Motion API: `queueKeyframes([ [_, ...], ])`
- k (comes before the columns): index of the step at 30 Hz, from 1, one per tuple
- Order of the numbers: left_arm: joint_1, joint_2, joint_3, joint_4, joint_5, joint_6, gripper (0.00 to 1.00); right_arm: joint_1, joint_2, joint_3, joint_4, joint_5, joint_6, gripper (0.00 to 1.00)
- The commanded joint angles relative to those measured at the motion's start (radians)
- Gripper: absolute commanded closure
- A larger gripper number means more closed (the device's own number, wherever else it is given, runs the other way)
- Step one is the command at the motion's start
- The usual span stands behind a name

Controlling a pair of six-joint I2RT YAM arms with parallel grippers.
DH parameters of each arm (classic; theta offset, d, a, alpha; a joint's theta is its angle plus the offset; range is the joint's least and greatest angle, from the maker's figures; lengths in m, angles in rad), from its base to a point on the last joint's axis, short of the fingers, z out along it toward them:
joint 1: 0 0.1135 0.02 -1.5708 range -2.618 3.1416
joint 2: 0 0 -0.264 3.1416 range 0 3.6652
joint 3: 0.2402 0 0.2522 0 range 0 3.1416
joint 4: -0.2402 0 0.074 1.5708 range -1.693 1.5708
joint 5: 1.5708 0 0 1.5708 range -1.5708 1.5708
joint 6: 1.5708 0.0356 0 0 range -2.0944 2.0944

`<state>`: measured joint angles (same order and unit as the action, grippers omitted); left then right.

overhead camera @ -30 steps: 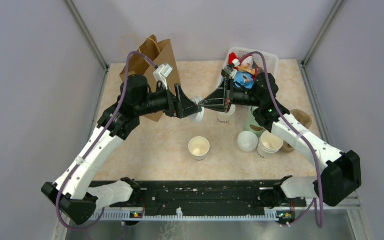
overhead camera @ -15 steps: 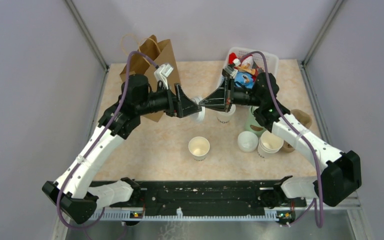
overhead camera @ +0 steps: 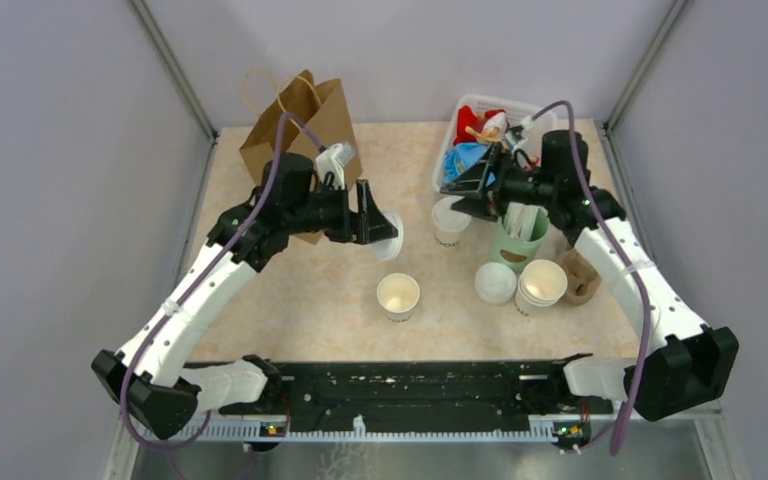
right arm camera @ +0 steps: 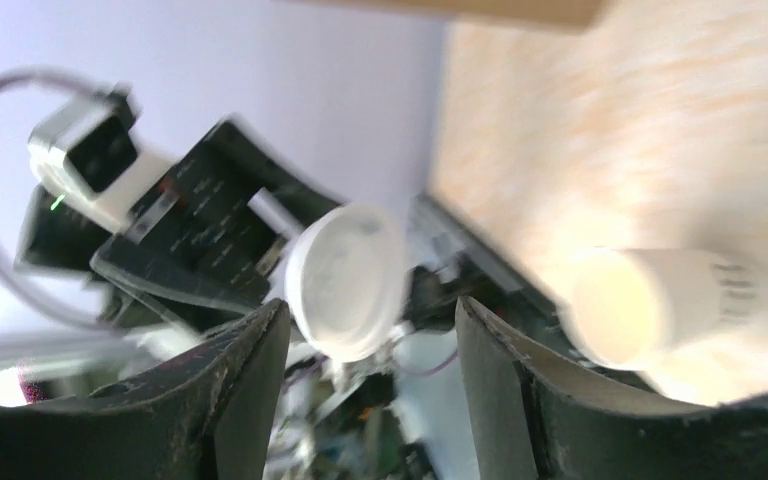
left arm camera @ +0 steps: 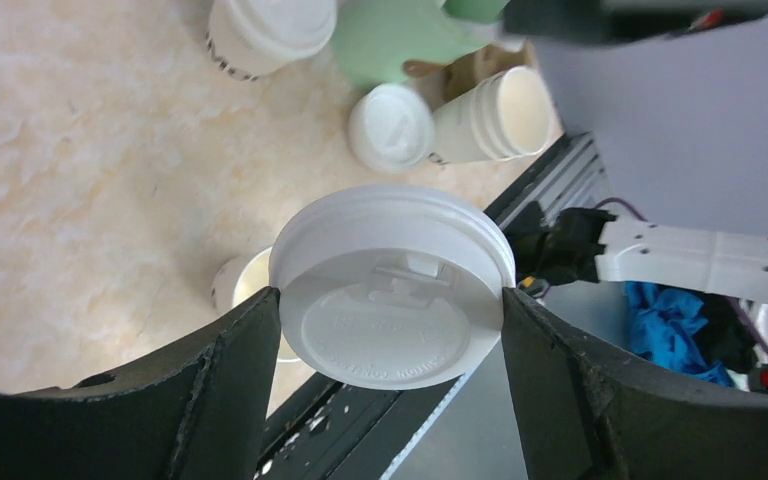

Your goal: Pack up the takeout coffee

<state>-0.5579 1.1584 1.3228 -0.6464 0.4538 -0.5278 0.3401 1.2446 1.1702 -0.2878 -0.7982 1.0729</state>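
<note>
The takeout coffee (overhead camera: 398,296) is a single white paper cup standing lidless near the table's middle; it also shows as the cup (left arm camera: 243,288) in the left wrist view and as the cup (right arm camera: 650,305) in the right wrist view. My left gripper (overhead camera: 385,232) hangs above and behind it, shut on a white round lid (left arm camera: 390,290) held by its rim between both fingers. My right gripper (overhead camera: 452,192) is open and holds nothing; it is off to the right, above a second lettered cup (overhead camera: 448,222) that has a lid on. From the right wrist, the held lid (right arm camera: 345,280) shows beyond that open gripper (right arm camera: 370,310).
A brown paper bag (overhead camera: 300,125) stands at the back left behind the left arm. A white basket of toys (overhead camera: 535,115) sits at the back right. A green holder (overhead camera: 518,238), a stack of nested cups (overhead camera: 542,285) and a loose lid (overhead camera: 495,283) crowd the right side.
My right gripper has opened, let go of the lid and drawn back to the right. The lid now stays in my left gripper alone, which has shifted slightly nearer.
</note>
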Motion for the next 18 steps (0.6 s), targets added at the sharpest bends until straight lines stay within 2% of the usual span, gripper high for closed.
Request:
queueKeyframes([
  [1, -0.052, 0.064, 0.033, -0.135, -0.107, 0.089, 0.27, -0.051, 0.02, 0.233, -0.561, 0.237, -0.464, 0.38],
  [7, -0.249, 0.233, 0.095, -0.257, -0.372, 0.153, 0.3, -0.05, -0.003, 0.237, -0.575, 0.28, -0.512, 0.36],
  [12, -0.294, 0.317, 0.104, -0.294, -0.441, 0.189, 0.31, -0.05, -0.012, 0.238, -0.553, 0.279, -0.505, 0.31],
  [18, -0.327, 0.347, 0.078, -0.27, -0.468, 0.22, 0.3, -0.05, -0.008, 0.266, -0.567, 0.288, -0.528, 0.25],
])
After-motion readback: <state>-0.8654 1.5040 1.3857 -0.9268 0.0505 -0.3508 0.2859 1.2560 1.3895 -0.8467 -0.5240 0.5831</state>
